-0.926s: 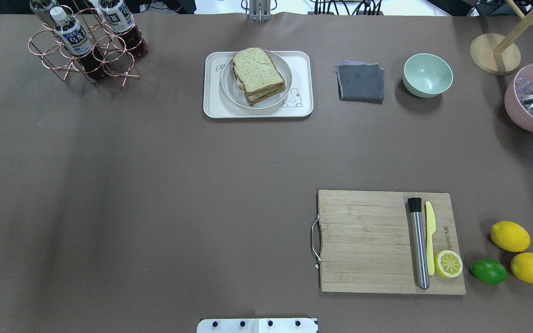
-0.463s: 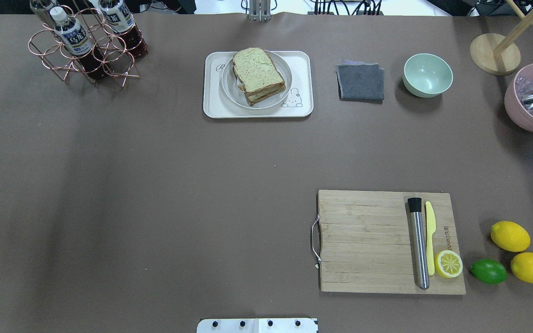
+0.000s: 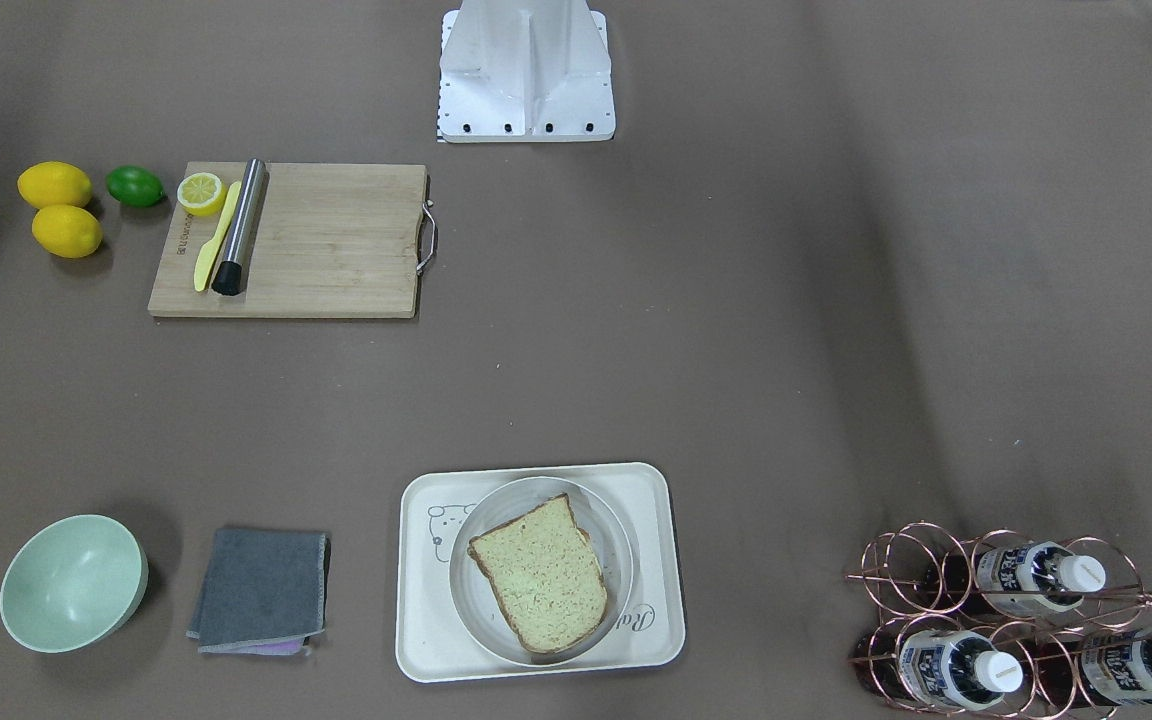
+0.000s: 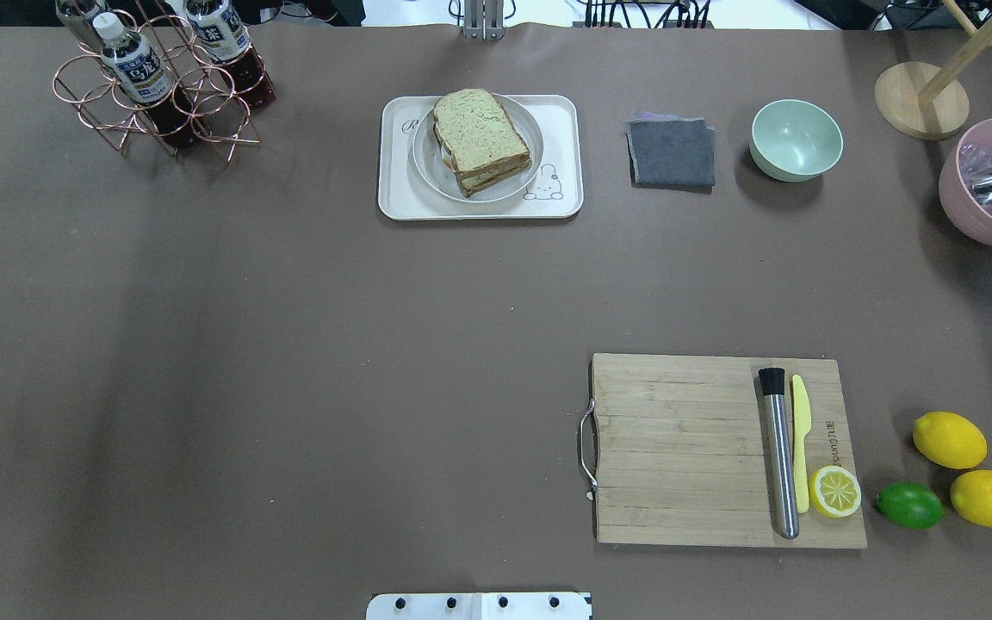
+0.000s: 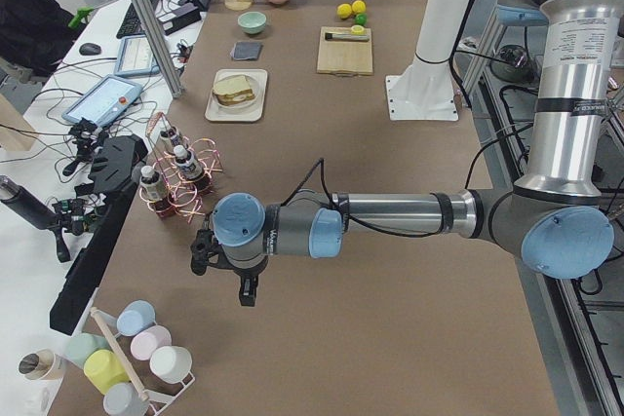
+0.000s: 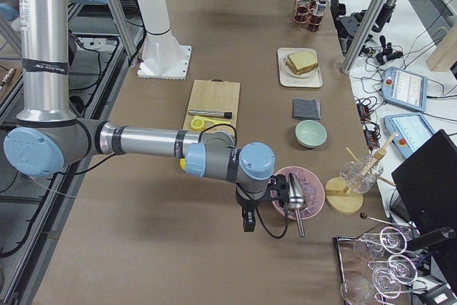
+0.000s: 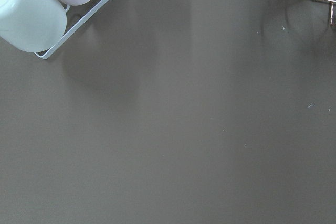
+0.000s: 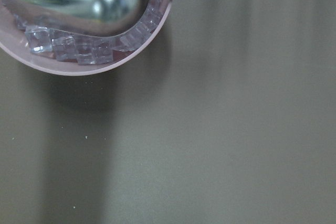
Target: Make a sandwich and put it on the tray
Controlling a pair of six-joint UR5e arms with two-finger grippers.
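Observation:
The sandwich (image 4: 480, 138), two brown-crusted speckled slices stacked with its filling mostly hidden, lies on a round grey plate (image 4: 424, 164) that sits on the cream tray (image 4: 393, 200) at the far middle of the table. It also shows in the front-facing view (image 3: 539, 573). My left gripper (image 5: 244, 289) hangs over bare table past the bottle rack, far from the tray. My right gripper (image 6: 248, 223) hangs beside the pink bowl. Both show only in the side views, and both are open.
A wooden cutting board (image 4: 677, 448) carries a steel muddler (image 4: 778, 456), a yellow knife (image 4: 800, 430) and a lemon half (image 4: 835, 491). Two lemons (image 4: 949, 439) and a lime (image 4: 909, 505) lie to its right. A grey cloth (image 4: 672, 152), green bowl (image 4: 796, 139), pink ice bowl (image 4: 978, 207) and bottle rack (image 4: 160, 86) stand at the back.

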